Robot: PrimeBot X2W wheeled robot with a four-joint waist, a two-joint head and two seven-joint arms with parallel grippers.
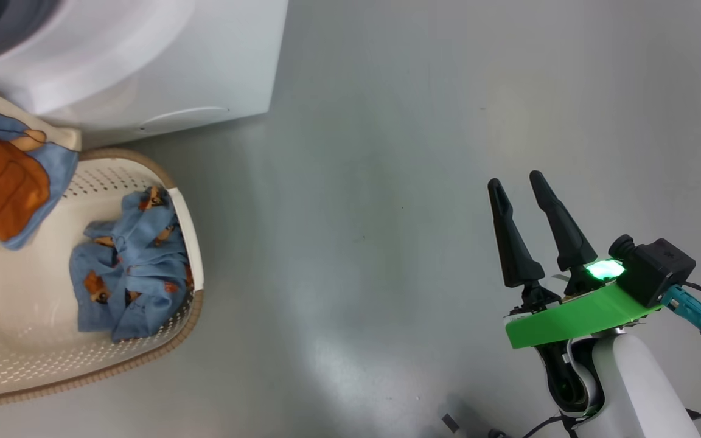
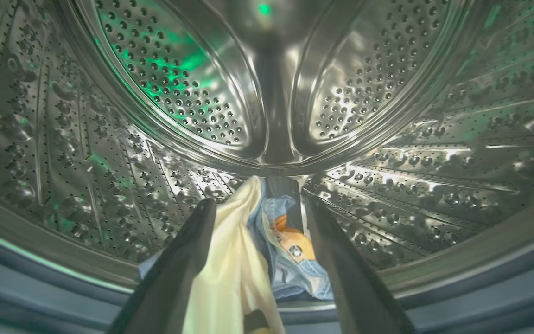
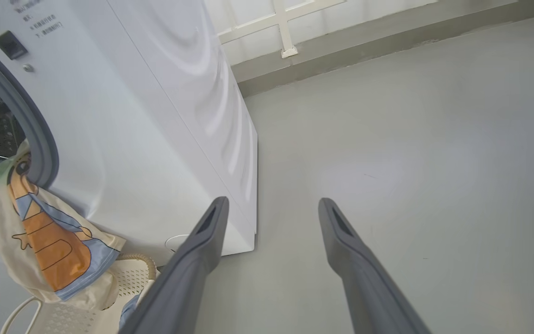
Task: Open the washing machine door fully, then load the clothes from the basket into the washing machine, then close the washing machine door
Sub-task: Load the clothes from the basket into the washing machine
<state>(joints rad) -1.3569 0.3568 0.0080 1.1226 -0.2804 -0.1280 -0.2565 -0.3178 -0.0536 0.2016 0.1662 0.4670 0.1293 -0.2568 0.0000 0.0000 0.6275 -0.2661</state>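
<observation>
We see the left claw [image 2: 260,208] reaching into the washing machine [image 1: 143,61], its two dark fingers spread wide and pointing toward 12 o'clock at the back of the perforated steel drum [image 2: 155,69]. A cream piece [image 2: 234,264] hangs loosely between the fingers, lying against the one on the 9 o'clock side, with light-blue fabric [image 2: 295,273] carrying an orange print bunched just beside it; nothing looks pinched, so we read this claw as open. In the head view the machine's white front sits at 11 o'clock, and a cream, blue and orange garment [image 1: 3,176] drapes down at 9 o'clock over the basket [image 1: 189,310], which stands on the grey floor [image 1: 387,182] at 8 o'clock, close against the machine. More of the clothes [image 1: 134,267], light blue with small orange-brown figures, lie heaped inside the basket against its 3 o'clock wall. The right claw [image 1: 516,179] is at 4 o'clock, well apart from the basket, fingers parted and empty above bare floor. Its wrist view shows the grey gasket [image 3: 40,139] at 9 o'clock, with the garment spilling out below it.
</observation>
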